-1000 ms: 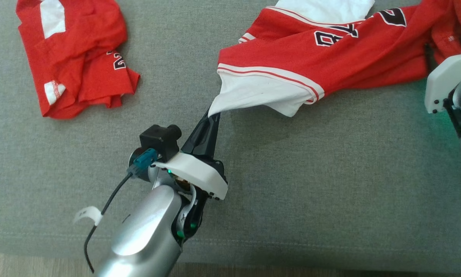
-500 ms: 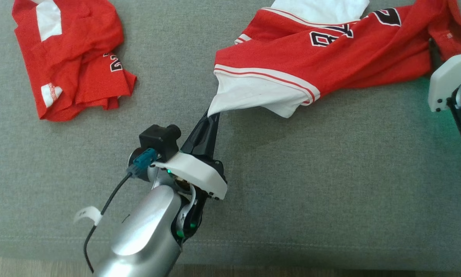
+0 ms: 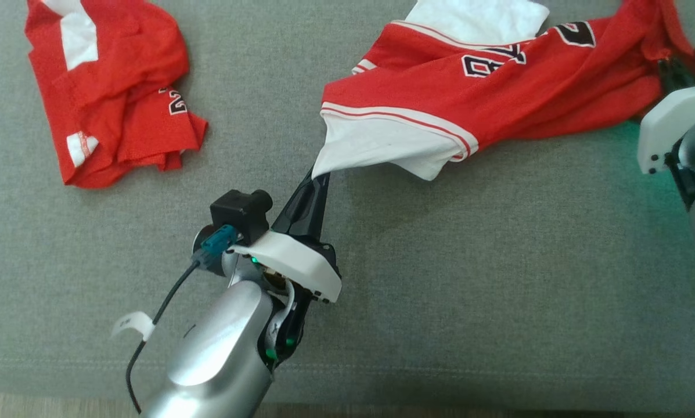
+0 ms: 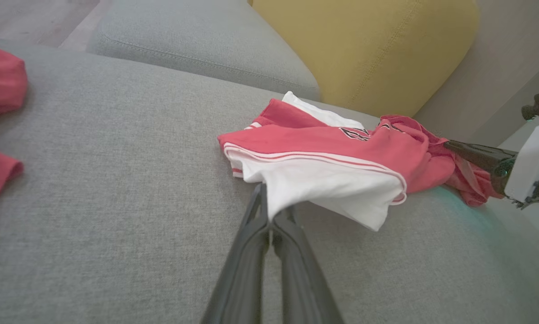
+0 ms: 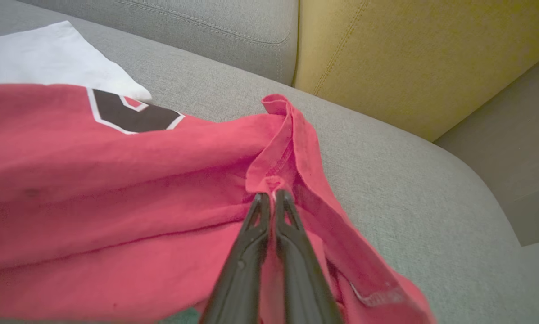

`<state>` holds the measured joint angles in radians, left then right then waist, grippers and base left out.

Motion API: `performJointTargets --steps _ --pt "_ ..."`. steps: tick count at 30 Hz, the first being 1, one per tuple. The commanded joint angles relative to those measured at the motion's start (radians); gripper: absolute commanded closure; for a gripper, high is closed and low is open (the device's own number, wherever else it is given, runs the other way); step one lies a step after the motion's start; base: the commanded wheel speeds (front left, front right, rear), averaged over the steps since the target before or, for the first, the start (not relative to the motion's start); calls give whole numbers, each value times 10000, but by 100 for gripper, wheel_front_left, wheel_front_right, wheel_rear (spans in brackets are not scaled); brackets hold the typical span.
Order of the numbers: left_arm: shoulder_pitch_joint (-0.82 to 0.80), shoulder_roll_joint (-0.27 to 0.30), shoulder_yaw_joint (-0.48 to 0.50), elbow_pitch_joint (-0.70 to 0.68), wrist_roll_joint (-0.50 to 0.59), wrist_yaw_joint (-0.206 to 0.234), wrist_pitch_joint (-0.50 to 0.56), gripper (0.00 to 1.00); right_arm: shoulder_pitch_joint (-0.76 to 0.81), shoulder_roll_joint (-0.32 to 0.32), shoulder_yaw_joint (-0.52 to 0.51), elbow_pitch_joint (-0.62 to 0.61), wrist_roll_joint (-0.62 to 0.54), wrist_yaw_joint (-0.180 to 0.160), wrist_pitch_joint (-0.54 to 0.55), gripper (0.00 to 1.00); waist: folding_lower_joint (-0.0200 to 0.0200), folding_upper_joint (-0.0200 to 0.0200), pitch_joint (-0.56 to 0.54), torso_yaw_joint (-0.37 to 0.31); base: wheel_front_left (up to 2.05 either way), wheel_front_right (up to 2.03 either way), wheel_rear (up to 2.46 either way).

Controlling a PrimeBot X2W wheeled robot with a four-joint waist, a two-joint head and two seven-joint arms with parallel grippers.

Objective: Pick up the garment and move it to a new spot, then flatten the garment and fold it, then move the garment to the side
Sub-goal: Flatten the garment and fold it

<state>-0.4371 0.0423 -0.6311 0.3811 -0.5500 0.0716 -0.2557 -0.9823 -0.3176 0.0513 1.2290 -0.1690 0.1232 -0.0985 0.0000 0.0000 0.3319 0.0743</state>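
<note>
On the sofa [image 3: 498,261], left jaws tight on the garment [image 3: 498,98]; right jaws too

A home living room: grey fabric sofa [image 3: 498,302], yellow back cushion [image 4: 368,45], wood floor [image 3: 10,407]

We look down on a grey fabric sofa [image 3: 440,290], its weave evenly lit, a seam running near the front edge. Behind the seat we see a grey back cushion [image 4: 197,40] beside a yellow cushion [image 4: 364,45]. Pale wood floor [image 3: 33,406] edges the sofa's front.
</note>
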Motion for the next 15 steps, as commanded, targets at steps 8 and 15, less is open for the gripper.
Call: performJointTargets --steps 8,15 --pt "143 80 684 -212 -74 40 -61 100 -244 517 288 35 786 75 -605 100 0 0 -831 -219 0 0 0" --pt "613 80 1614 -380 126 19 -61 100 102 1064 1420 -320 3218 75 -414 100 0 0 -2026 -530 0 0 0"
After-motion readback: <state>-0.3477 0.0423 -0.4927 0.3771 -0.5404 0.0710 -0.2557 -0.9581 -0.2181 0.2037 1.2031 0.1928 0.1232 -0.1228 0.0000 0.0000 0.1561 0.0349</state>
